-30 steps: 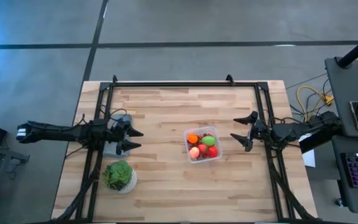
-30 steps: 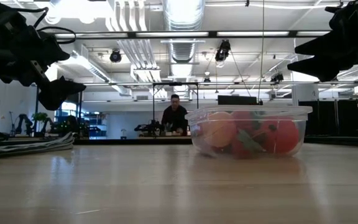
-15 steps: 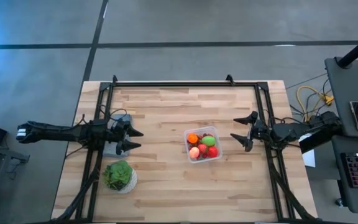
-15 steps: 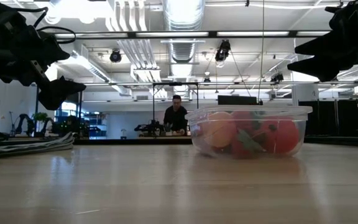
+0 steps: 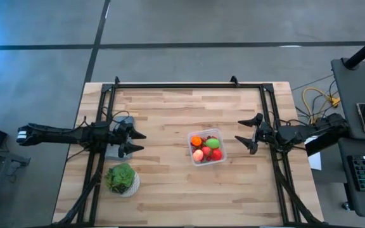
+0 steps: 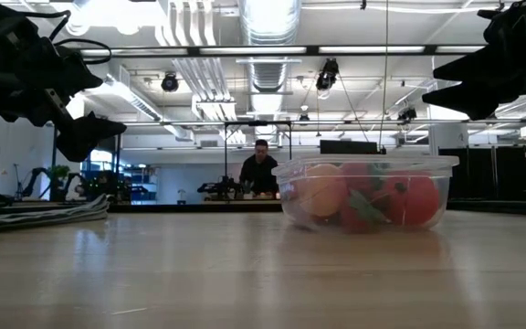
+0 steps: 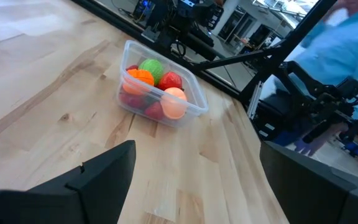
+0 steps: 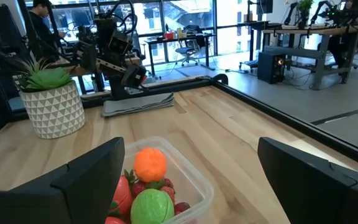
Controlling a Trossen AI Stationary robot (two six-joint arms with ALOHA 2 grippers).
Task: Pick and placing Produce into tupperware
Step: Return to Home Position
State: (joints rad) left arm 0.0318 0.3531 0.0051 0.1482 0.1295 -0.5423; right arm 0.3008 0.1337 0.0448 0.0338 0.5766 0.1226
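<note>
Pale planks of the desk point(image 5: 170, 114) lie bare in front of the tupperware point(image 6: 373, 164), with no loose piece to be seen on them in any view. The clear box stands flat on the wood with no lid on it. All the Produce point(image 5: 206, 148) in view sits inside it: an orange fruit point(image 5: 196, 140), a bright green one point(image 5: 212, 143), a peach-pink one point(image 5: 198, 154) and red pieces packed around them.

To one side of the tupperware, well apart from it and raised off the wood, the right arm point(image 5: 296, 133) hangs with its right jaws spread wide, nothing between them. Well apart on the other side, the left arm point(image 5: 62, 135) holds its left jaws equally spread and empty, above a folded grey cloth point(image 8: 142, 104). A leafy plant in a white pot point(image 5: 121, 179) stands near that cloth, farther from the tupperware than the left jaws. Far beyond the tupperware, out in the room, a person point(image 6: 260, 169) is at a bench.

Over the last second neither arm has shifted, and the box and its load lie as they did; only the person has moved a little. I take that stillness, with both jaws clear of the box, to mean the arms are parked and the filling is done.
</note>
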